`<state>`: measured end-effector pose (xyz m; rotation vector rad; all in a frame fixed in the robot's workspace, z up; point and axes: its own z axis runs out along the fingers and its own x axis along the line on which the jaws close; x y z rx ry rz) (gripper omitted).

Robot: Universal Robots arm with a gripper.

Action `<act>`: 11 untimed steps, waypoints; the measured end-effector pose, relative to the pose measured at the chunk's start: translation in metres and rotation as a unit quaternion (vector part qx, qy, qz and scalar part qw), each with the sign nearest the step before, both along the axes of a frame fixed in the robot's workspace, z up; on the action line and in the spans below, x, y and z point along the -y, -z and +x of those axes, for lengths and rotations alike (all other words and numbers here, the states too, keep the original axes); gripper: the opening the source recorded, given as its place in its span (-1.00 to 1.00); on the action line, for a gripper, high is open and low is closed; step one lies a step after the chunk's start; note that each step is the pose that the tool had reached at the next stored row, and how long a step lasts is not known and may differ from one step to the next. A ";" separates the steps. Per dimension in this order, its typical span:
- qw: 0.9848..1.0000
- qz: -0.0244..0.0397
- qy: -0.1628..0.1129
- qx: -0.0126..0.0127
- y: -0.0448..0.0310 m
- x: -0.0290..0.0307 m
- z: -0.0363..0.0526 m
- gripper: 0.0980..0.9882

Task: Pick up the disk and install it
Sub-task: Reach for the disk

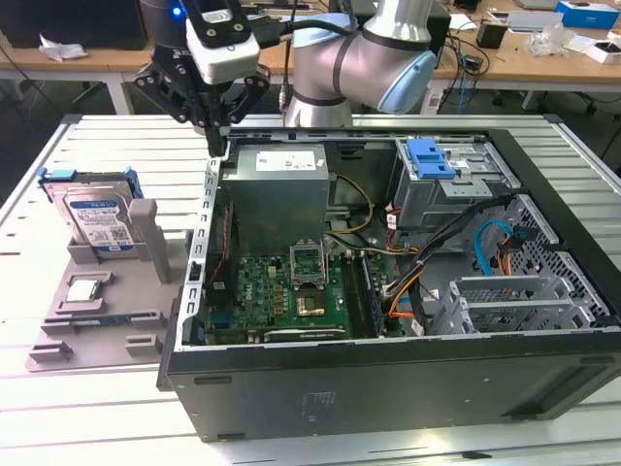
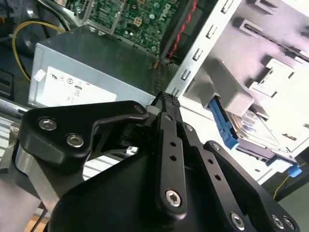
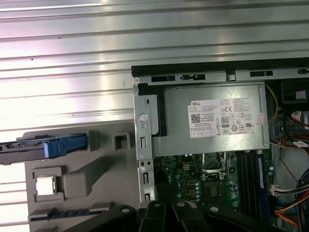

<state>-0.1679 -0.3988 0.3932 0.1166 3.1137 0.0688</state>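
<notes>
**Gripper over the case corner, disk waiting in its stand**

I've got the gripper (image 1: 221,146) hanging above the far corner of the open computer case (image 1: 388,393), on the exterior view's left. It sits right over the case's edge wall, beside the grey power supply (image 1: 281,170). In the second wrist view the gripper (image 2: 168,99) shows its black fingers drawn in tight to a single tip. Nothing is between them, so I read the tool as closed and empty.

The disk (image 1: 97,218) is outside the case, on the exterior view's left. It stands on edge in the grey fixture (image 1: 146,267) on the slatted metal table (image 1: 78,417). Its white-and-blue label faces the exterior camera, with blue rails down both sides and a grey upright block just beside it. It is well apart from the gripper, and lower.

In the first wrist view I see the disk (image 3: 53,145) edge-on with its blue rail, and the small square processor chip (image 3: 46,186) seated in the same fixture near it. In the second wrist view the disk (image 2: 248,123) shows past the fingers.

Inside the case, the green motherboard (image 1: 281,291) lies flat. The grey drive cage (image 1: 456,189) with its blue latch sits at the far side.
</notes>
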 end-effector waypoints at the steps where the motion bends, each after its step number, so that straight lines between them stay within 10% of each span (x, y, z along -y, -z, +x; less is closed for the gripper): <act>1: 1.000 0.000 0.000 0.000 0.0000 0.0000 -0.0023 -0.98; 11: 1.000 0.000 0.000 0.000 0.0001 0.0000 -0.0175 -0.98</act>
